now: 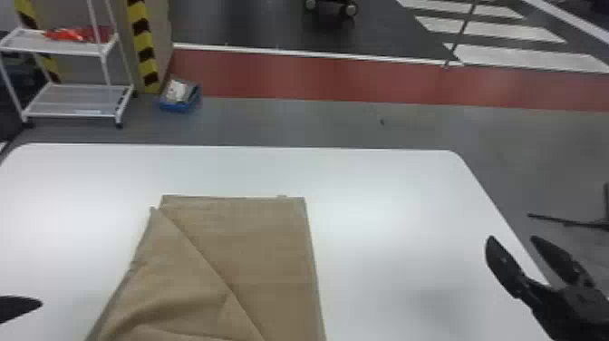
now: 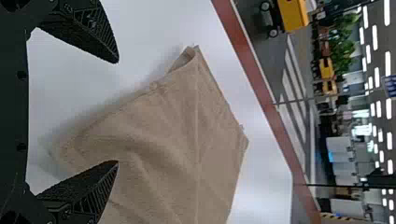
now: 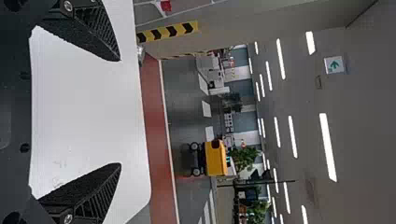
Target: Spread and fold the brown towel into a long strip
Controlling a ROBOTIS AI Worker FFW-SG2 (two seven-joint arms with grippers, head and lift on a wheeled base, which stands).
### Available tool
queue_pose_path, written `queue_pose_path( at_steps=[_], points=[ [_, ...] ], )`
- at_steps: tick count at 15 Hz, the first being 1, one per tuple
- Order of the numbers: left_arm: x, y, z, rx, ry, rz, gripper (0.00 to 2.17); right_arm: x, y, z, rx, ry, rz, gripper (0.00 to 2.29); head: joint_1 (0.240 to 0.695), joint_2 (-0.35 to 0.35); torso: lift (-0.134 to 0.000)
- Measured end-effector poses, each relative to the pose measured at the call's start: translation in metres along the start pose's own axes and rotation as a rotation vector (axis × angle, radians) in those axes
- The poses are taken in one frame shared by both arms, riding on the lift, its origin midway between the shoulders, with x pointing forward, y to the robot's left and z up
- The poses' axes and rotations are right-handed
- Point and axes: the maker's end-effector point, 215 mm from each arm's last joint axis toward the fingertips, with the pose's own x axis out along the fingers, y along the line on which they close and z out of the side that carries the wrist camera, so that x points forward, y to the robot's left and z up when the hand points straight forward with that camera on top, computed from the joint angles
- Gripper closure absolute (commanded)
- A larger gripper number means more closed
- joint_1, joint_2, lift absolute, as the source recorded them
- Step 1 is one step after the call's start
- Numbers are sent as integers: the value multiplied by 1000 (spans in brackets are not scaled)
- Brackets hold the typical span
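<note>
Left gripper (image 1: 19, 307) — spread wide near brown towel (image 1: 267, 245) — partly folded.

Classed as an industrial hall or large workshop. Identified by black-and-yellow hazard stripes (image 1: 144, 45), red floor lane (image 1: 317, 79), white crossing bars (image 1: 489, 29), yellow wheeled unit (image 3: 215, 158), ceiling strip lights (image 3: 328, 147) and green arrow sign (image 3: 334, 65).
</note>
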Motion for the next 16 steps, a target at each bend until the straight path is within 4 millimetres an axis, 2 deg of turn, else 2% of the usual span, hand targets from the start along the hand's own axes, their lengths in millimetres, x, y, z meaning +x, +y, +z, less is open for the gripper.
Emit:
queue_pose_path(
  at_steps=[2, 6, 8, 13, 16],
  points=[
    [-4, -3, -9, 27, 49, -25, 147, -3, -11, 5, 9, -12, -18, 76, 695, -217, -112],
    [-10, -9, -30, 76, 160, -68, 194, 0, -10, 9, 26, -26, -8, 76, 695, -211, -112],
    [-9, -11, -34, 89, 182, -75, 201, 2, -11, 8, 35, -29, -9, 76, 695, -209, -112],
    [10, -36, -41, 146, 206, -156, 208, 6, -13, 7, 52, -32, -8, 76, 695, -242, -112],
    [24, -50, -36, 207, 181, -191, 248, 8, -15, 5, 59, -33, -11, 76, 695, -281, -112]
  ],
)
